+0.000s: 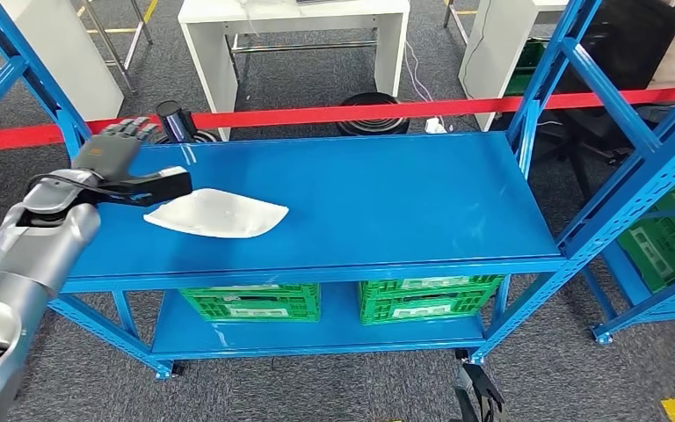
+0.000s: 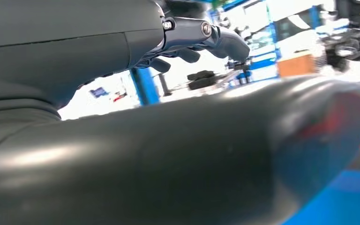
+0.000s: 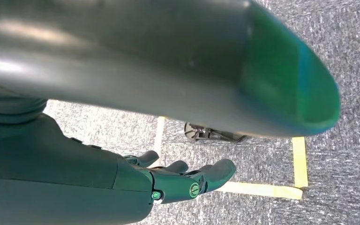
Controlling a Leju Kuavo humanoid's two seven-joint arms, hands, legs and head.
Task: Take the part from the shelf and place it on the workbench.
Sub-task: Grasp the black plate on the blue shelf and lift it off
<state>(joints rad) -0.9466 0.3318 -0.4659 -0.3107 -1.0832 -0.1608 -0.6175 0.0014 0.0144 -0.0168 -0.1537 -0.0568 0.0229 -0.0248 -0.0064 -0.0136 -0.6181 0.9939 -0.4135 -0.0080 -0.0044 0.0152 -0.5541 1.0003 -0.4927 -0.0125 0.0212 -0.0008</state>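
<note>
My left hand (image 1: 127, 163) hovers over the left end of the blue shelf (image 1: 387, 202), fingers spread and the thumb pointing forward, holding nothing. The part lies flat on the shelf top near its left end, just beside that hand. My right hand (image 3: 178, 180) hangs over the floor, loosely open and empty. By my reckoning nothing is done: grasping, lifting and carrying to the workbench are all left.

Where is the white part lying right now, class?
In the head view, the white part lies flat on the left half of the blue shelf top, right beside the left hand, above the green crates.
</note>
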